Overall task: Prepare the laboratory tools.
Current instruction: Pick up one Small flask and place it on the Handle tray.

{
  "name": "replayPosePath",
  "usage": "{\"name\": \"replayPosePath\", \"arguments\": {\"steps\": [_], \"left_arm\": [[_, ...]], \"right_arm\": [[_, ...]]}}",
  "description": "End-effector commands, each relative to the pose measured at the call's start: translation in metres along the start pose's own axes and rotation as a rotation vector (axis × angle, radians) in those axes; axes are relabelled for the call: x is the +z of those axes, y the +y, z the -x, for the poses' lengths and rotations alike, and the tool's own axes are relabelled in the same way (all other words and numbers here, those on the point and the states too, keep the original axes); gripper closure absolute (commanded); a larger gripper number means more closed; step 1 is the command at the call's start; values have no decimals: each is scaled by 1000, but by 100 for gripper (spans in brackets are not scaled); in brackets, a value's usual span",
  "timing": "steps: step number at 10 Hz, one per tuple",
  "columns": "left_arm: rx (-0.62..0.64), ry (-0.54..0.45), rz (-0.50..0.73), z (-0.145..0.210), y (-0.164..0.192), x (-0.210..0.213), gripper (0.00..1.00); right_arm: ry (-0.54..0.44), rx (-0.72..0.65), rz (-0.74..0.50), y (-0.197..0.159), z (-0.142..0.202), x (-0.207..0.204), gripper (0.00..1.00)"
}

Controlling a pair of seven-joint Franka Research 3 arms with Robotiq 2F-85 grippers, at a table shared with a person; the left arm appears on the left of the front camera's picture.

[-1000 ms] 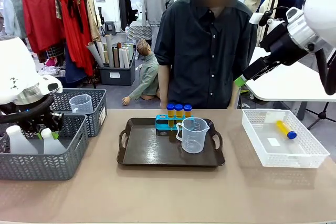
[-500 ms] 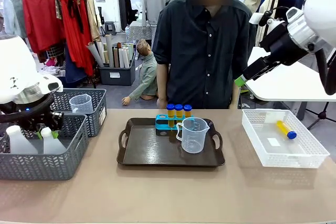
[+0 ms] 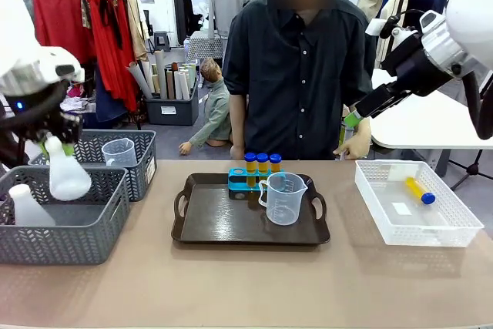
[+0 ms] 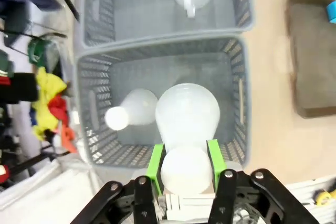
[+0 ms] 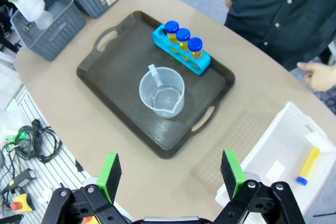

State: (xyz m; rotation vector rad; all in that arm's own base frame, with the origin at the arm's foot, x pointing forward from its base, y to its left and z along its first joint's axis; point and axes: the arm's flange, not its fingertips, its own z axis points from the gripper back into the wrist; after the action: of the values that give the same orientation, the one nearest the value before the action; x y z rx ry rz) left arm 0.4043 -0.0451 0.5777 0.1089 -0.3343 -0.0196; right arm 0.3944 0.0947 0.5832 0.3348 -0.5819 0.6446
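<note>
Partly hidden behind the clear beaker, the blue rack shows three amber tubes; its fourth hole cannot be made out from the front. The left gripper has its jaws clamped on the neck of the conical flask, above the near grey basket, where a second flask sits. The right gripper hovers high over the desk, jaws wide and empty. Rack and beaker stand on the brown tray; another tube lies in the white basket.

The wall of the grey basket hides the base of the resting flask.
</note>
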Motion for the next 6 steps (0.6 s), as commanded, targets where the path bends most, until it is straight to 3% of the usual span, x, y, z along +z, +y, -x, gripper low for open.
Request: {"name": "replayPosePath", "arguments": {"steps": [1, 6], "left_arm": [[-61, -73, -31, -13, -7, 47, 100], [-251, -241, -6, -37, -52, 145, 100]], "right_arm": [[-5, -2, -9, 0, 0, 1, 0], [-5, -2, -9, 0, 0, 1, 0]]}}
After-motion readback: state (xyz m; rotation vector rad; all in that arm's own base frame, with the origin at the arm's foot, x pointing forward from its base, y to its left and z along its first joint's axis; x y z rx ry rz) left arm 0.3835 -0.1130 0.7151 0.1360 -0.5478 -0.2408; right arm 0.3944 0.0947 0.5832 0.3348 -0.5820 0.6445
